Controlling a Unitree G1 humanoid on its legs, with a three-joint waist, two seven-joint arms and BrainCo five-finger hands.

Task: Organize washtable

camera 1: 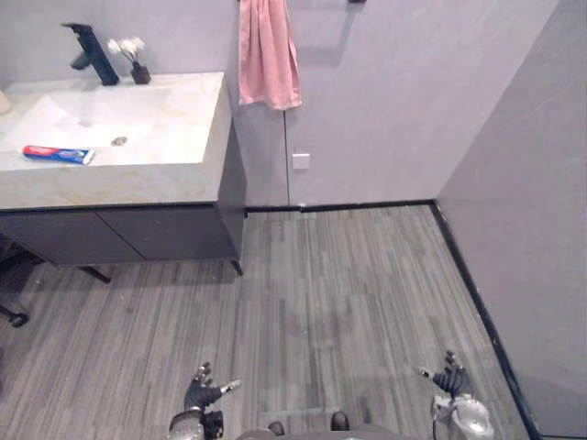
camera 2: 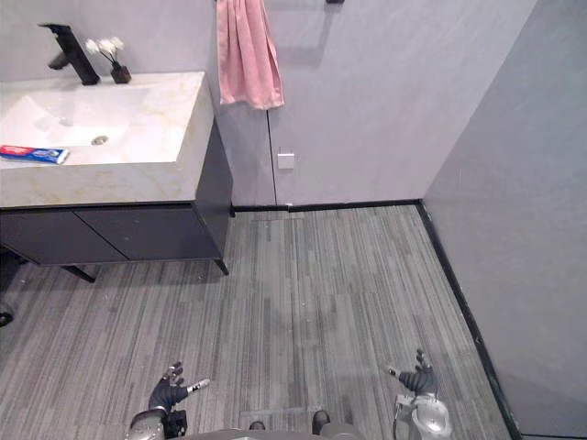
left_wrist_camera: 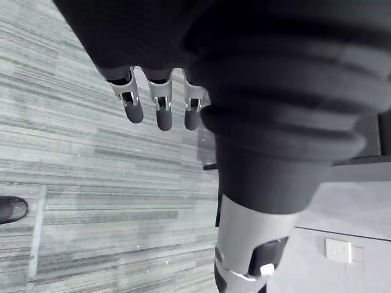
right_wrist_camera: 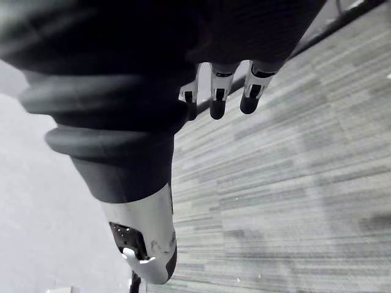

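Washtable against the grey wall: pale stone top, white basin sunk into it, dark cabinet fronts beneath. Toothpaste tube, white with red and blue, lying flat on the washtable's front rim, just in front of the basin drain, lengthwise along the front edge. At the back of the washtable, black faucet standing behind the basin. Just beside it, toward the washtable's right end, small dark vase of white flowers, upright. Pink towel hanging on the wall just past the right end of the washtable, its folds reaching below the level of the top. White wall plate on the same wall, under the towel and near the washtable's right side. Dark chair base on a castor at the left foot of the washtable. Grey plank floor spreading out in front of the washtable. Left hand low over that floor, well apart from the washtable and out in front of its right end, spread and loosely straight, holding nothing; in its wrist view, dark-tipped fingers hanging free above the planks. Right hand farther still from the washtable, well off to its right and near the side wall, likewise relaxed and empty; in its wrist view, fingers dangling straight over bare floor, touching nothing.
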